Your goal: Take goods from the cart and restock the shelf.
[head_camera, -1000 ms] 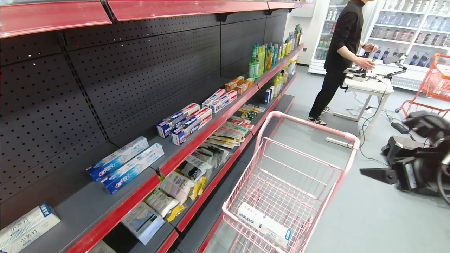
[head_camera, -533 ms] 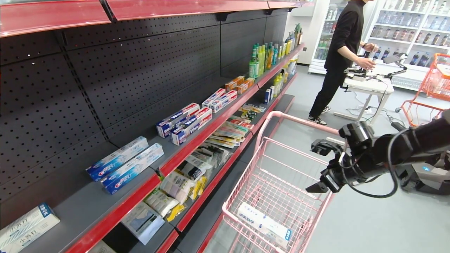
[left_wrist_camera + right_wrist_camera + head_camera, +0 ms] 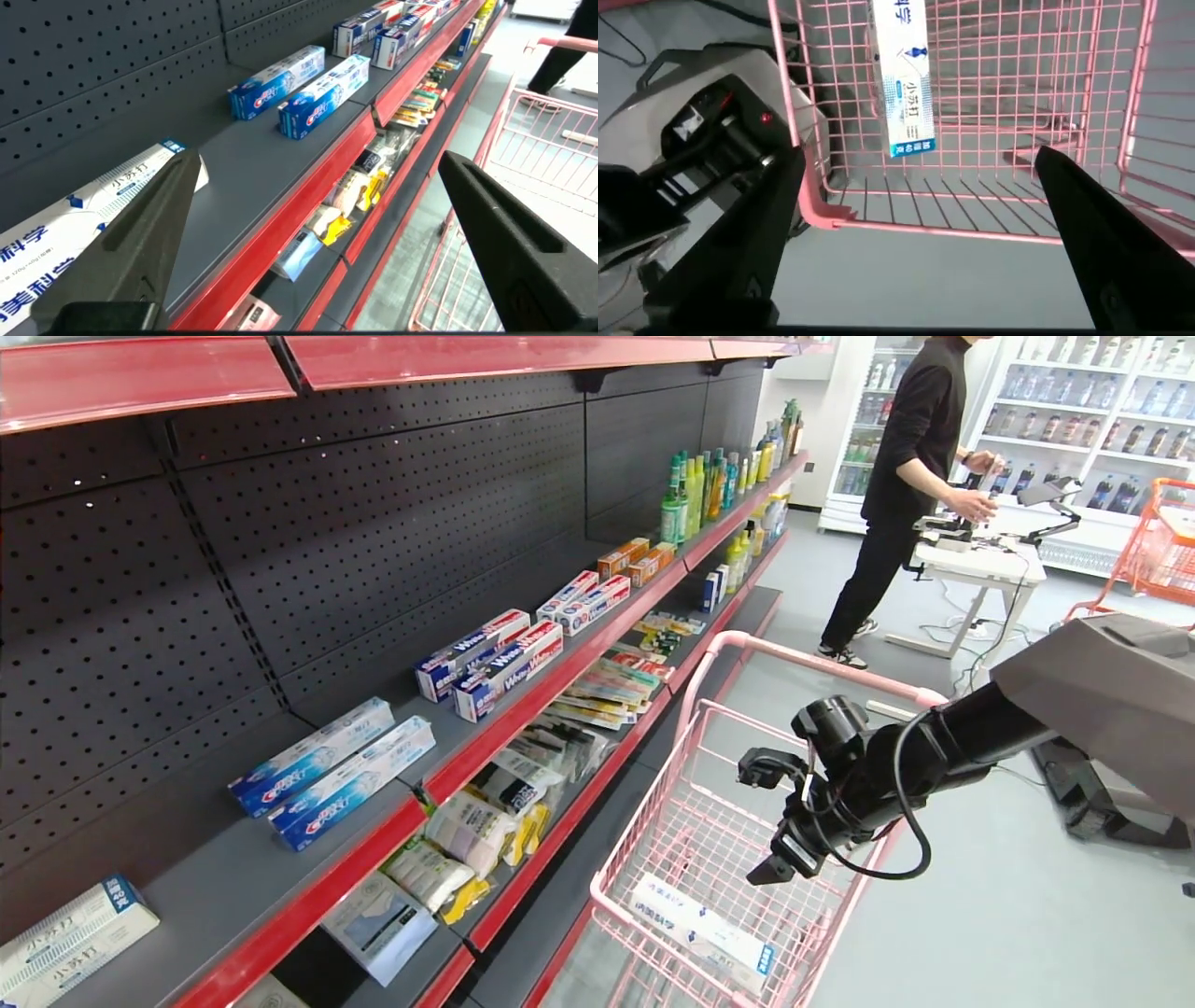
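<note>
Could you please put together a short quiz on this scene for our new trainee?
1. How many boxes lie in the pink cart? A) one B) three C) none
2. True or false: the right gripper is shut on the white box.
3. Fill the gap: the jaws of the left gripper stand ___.

Key
1. A
2. False: its jaws are open and it is apart from the box.
3. open
</note>
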